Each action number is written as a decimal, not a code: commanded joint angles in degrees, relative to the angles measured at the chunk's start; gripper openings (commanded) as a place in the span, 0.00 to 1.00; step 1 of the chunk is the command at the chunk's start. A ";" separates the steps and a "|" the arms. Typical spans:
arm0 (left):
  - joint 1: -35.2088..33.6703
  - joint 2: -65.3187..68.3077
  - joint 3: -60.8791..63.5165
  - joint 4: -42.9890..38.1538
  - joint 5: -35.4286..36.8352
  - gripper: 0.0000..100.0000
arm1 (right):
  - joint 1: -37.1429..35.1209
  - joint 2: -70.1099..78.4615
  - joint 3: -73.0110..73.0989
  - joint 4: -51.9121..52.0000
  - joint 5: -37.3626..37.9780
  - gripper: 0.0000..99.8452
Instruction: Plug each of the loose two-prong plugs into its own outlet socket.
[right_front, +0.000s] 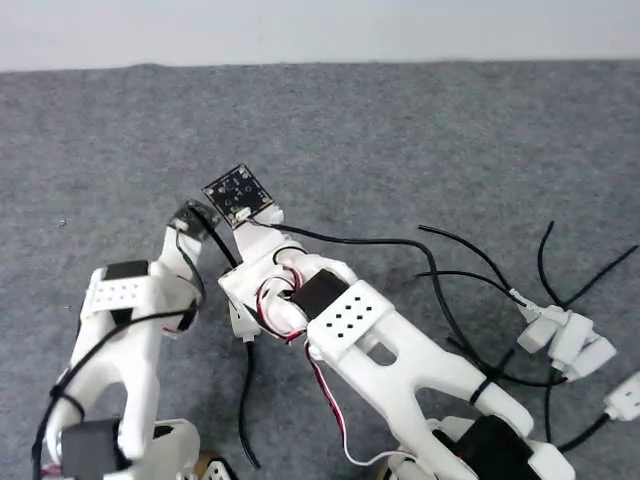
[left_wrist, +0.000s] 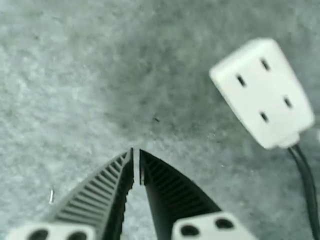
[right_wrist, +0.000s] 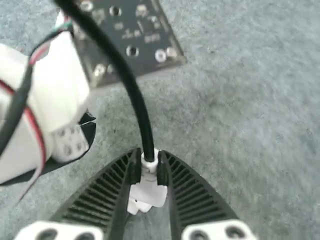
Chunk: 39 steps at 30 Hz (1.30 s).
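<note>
My right gripper (right_wrist: 147, 155) is shut on a white two-prong plug (right_wrist: 147, 192). The plug's black cable (right_wrist: 131, 95) runs away from the gripper, across a black circuit board (right_wrist: 132, 37). My left gripper (left_wrist: 136, 152) is shut with nothing in it, just above the grey carpet. A white outlet block (left_wrist: 262, 92) with several slots lies on the carpet a short way from the left gripper's tips, its black cord trailing off. In the high view the left arm (right_front: 120, 300) and right arm (right_front: 350, 320) meet near the middle, by the board (right_front: 238, 193).
A cluster of loose white plugs (right_front: 562, 335) with black cables lies at the right of the carpet, and another white outlet block lies near the right edge. A black cable (right_front: 380, 241) crosses the carpet from the arms toward them. The far carpet is open.
</note>
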 joint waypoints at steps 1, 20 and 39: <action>1.05 -3.87 1.01 -1.85 -1.49 0.01 | -0.22 -4.09 -0.53 0.31 0.97 0.01; 4.40 -10.02 6.73 -0.18 -11.69 0.01 | -0.13 -5.05 -0.62 1.89 9.93 0.01; -11.34 -15.74 6.29 -17.67 30.15 0.01 | 1.36 0.40 -0.88 -1.63 -12.40 0.01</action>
